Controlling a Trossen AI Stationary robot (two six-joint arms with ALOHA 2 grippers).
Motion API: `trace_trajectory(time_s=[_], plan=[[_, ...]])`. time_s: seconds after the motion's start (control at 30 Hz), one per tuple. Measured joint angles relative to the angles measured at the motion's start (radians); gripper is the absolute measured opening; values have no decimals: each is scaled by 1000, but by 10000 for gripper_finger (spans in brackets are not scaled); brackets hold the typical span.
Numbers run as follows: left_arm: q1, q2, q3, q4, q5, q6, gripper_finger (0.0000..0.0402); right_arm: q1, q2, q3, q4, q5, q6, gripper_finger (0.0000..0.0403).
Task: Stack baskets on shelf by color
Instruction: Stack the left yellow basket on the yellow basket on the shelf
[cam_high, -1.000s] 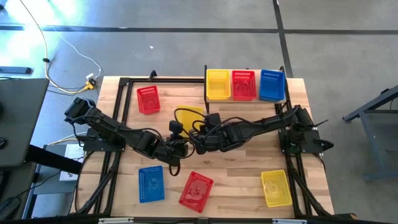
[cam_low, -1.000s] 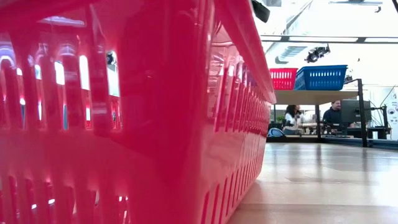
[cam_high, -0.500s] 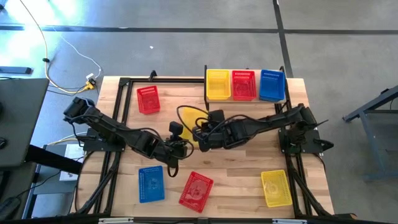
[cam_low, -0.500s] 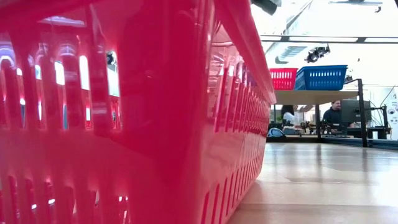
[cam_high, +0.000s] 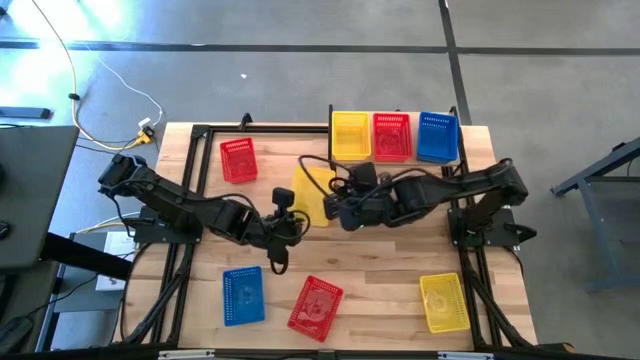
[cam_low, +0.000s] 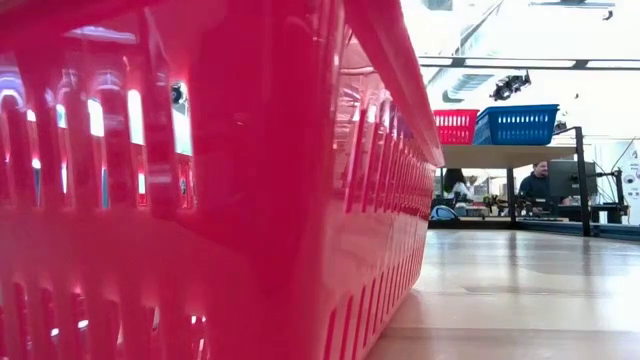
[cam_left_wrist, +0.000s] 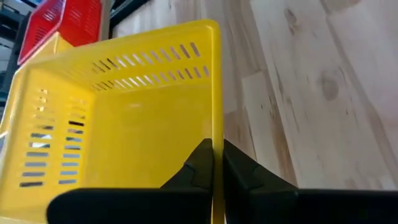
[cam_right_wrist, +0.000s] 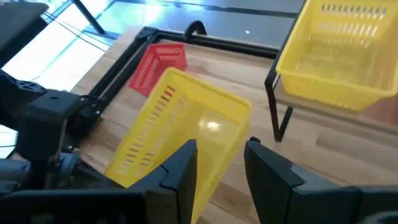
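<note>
A yellow basket (cam_high: 312, 188) stands tilted at mid-table, with my left gripper (cam_high: 287, 222) shut on it from the near-left. My right gripper (cam_high: 340, 208) is open just right of it; its fingers (cam_right_wrist: 186, 168) flank the basket's edge (cam_right_wrist: 180, 137). The shelf (cam_high: 395, 157) at the far right carries a yellow basket (cam_high: 350, 135), a red basket (cam_high: 391, 136) and a blue basket (cam_high: 437, 137). Loose on the table lie a red basket (cam_high: 238, 159), a blue basket (cam_high: 242, 295), a second red basket (cam_high: 316, 306) and a yellow basket (cam_high: 444, 302). My left gripper pinches one wall of the yellow basket at its rim (cam_left_wrist: 216, 149), one finger inside the basket and one outside. The fingers come slanting down from the table's near-left. The basket is tipped up on its side, its opening turned toward my left gripper.
In the low view a red basket (cam_low: 200, 180) fills most of the picture; behind it the shelf (cam_low: 500, 155) shows with a red basket (cam_low: 455, 126) and a blue basket (cam_low: 515, 124). People sit in the room beyond. Black frame rails (cam_high: 195, 190) border the table.
My right gripper has opened, let go of the yellow basket and drawn back toward the table's far right. My left gripper stays shut on the basket and has barely moved.
</note>
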Motion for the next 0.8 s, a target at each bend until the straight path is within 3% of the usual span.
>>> trace_trajectory(time_s=[0.47,0.8], plan=[[244,2,202,-3,131,147,0,-61,-156,0,-11,60,-235,119],[494,2,316,4,372,184,0,-177,-228,0,-15,57,-430,119]])
